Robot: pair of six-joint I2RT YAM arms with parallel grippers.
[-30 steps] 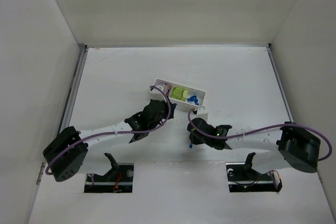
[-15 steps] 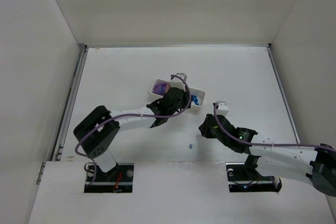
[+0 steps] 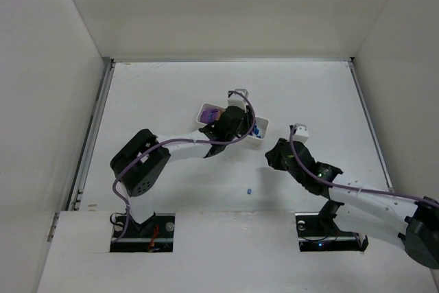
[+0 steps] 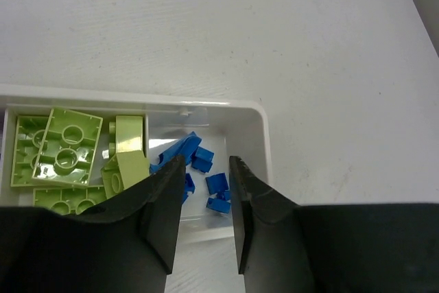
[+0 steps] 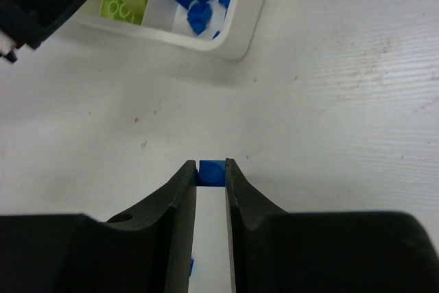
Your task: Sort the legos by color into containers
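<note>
Sorting looks nearly done. Tray (image 4: 265, 143) lies right under the left claw (image 4: 206, 165), split into compartments. That claw is spread, nothing between its tips, and it hangs over the blue end.

What's in the tray:
- Blue bits (image 4: 218, 184): a small heap directly below the left claw's gap, in the end compartment.
- Green bricks (image 4: 65, 149): several, next compartment over, just to one side of the left claw's tips; one leans tilted by the divider.
- Purple bricks (image 3: 212, 112): far-end compartment, beyond the left claw, on the side away from the right claw. Top view only, so count unclear.

Colours look unmixed as far as visible, though the left arm hides part of the tray from above.

Left to do, prob. two items:
- Right claw (image 5: 209, 167) is pressed onto a small blue brick (image 5: 212, 173), held over bare bench (image 3: 171, 87). The tray's blue end is ahead of it, near but apart.
- Stray blue bit (image 3: 248, 189) lies on the bench behind the right claw, toward the arm bases, well apart from the tray.

No other loose bricks seen.
</note>
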